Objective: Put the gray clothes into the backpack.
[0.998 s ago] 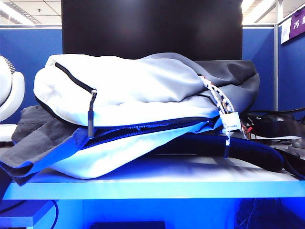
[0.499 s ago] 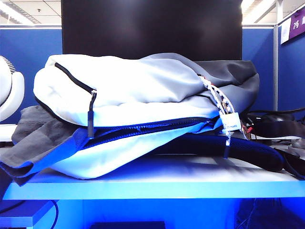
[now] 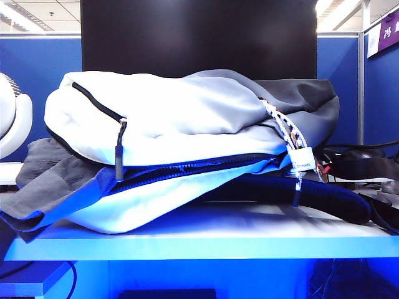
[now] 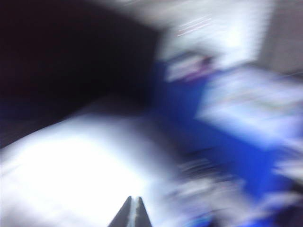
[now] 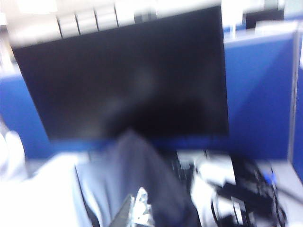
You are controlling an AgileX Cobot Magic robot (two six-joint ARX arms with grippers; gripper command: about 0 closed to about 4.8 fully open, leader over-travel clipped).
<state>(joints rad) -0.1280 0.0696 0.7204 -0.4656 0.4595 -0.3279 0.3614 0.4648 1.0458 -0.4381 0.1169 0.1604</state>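
The backpack (image 3: pixel 174 118) lies on its side on the table, light gray-white with a dark gray end at the right and its black zipper partly open along the middle. The gray clothes (image 3: pixel 59 180) stick out of the opening at the left and hang over the table edge. Neither gripper shows in the exterior view. In the blurred left wrist view my left gripper (image 4: pixel 134 198) is nearly shut above the pale backpack (image 4: pixel 71 170). My right gripper (image 5: pixel 136 194) is shut and empty above the backpack's dark gray end (image 5: pixel 142 161).
A black monitor (image 3: pixel 199 34) stands behind the backpack, with blue partitions around it. A white fan (image 3: pixel 12 121) is at the far left. Black straps and cables (image 3: pixel 358 165) lie at the right. The table's front edge (image 3: pixel 206 246) runs below the backpack.
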